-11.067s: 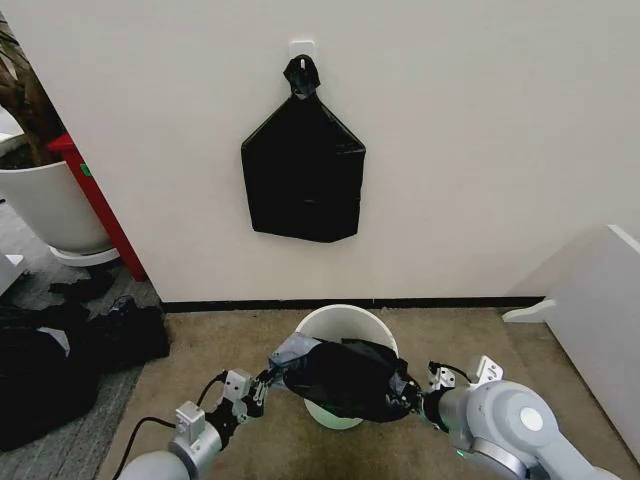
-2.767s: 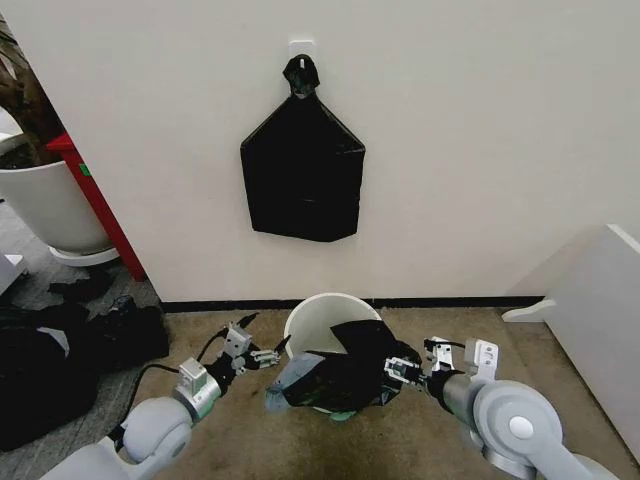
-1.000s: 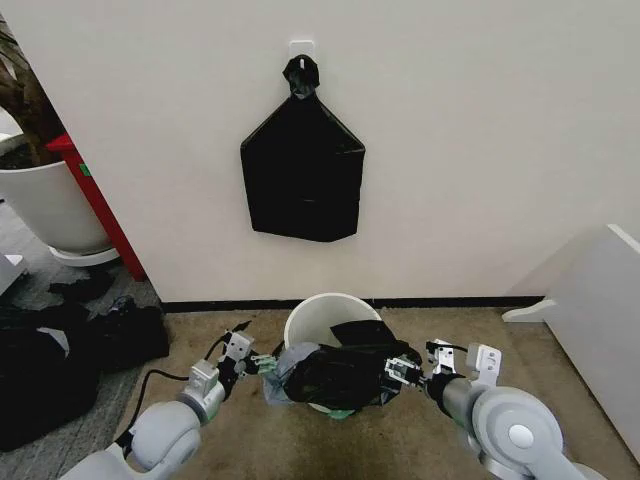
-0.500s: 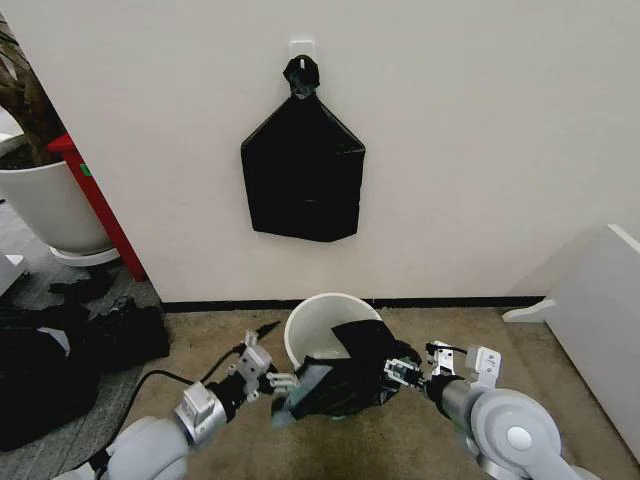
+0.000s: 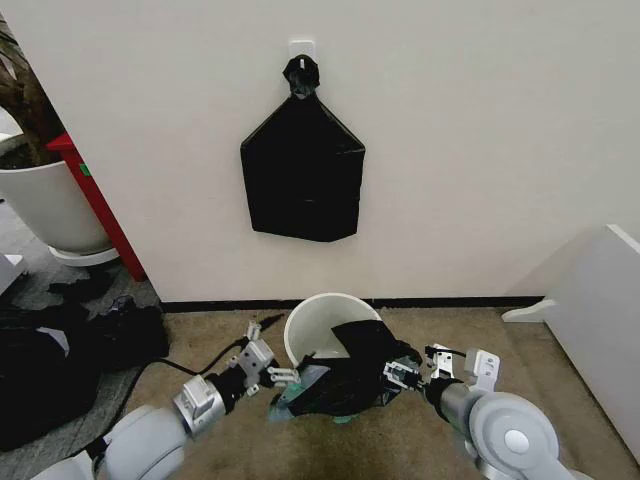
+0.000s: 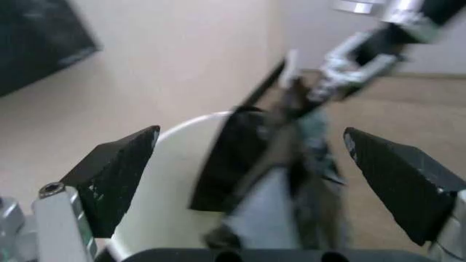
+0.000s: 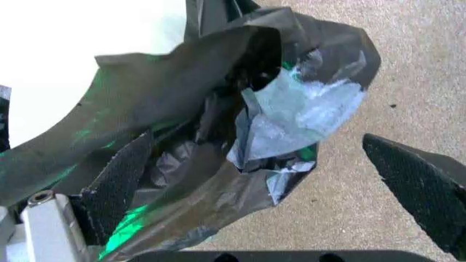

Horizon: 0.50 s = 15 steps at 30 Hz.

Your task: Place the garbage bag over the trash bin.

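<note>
Garbage bag draped over the near side of the trash bin

The garbage bag [image 5: 345, 372] hung crumpled over the trash bin's [image 5: 318, 322] near rim; the left gripper [image 5: 274, 377] stood spread wide beside the bag's grey edge, grasping nothing; the right gripper [image 5: 397, 374], fingers also apart, sat at the bag's other side.

Pale wall [image 5: 480, 150], black baseboard [image 5: 450, 301], tan carpet [image 5: 400, 450], white plant pot [image 5: 50, 210] (far left), red panel [image 5: 100, 210].
</note>
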{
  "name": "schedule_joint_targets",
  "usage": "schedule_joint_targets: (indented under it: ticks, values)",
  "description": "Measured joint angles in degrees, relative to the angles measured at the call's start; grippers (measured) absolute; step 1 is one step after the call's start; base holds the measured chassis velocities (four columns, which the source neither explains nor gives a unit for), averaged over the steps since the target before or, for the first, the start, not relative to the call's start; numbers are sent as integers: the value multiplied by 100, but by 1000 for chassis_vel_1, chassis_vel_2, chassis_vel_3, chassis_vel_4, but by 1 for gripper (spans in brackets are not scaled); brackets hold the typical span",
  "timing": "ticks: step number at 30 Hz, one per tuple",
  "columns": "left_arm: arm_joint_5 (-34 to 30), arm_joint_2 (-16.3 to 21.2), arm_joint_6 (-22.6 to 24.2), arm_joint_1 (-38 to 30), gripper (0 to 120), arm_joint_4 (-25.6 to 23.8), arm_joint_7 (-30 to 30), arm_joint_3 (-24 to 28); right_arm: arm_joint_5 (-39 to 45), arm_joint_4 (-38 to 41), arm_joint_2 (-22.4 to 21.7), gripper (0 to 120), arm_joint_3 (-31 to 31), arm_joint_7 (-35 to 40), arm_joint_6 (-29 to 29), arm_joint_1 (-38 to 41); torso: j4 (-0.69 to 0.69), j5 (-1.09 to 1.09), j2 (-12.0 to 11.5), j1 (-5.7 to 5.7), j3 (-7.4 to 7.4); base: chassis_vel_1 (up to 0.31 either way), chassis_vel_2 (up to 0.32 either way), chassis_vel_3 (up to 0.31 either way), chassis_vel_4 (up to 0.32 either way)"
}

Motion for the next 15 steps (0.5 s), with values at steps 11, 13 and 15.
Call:
schedule_joint_targets:
  ticks: [11, 13, 15]
  values:
    - [657, -261, 370, -131, 100, 544, -426, 448, 4, 25, 12, 100, -1, 0, 11, -61, -1, 0, 0, 0, 0, 0, 0, 0, 0]
    - [731, -326, 440, -124, 100, 628, -592, 450, 1, 31, 0, 100, 10, 0, 14, -74, -1, 0, 0, 0, 0, 0, 0, 0, 0]
    - [727, -385, 490, -118, 100, 664, -735, 448, 0, 37, -10, 100, 20, 0, 16, -79, 0, 0, 0, 0, 0, 0, 0, 0, 0]
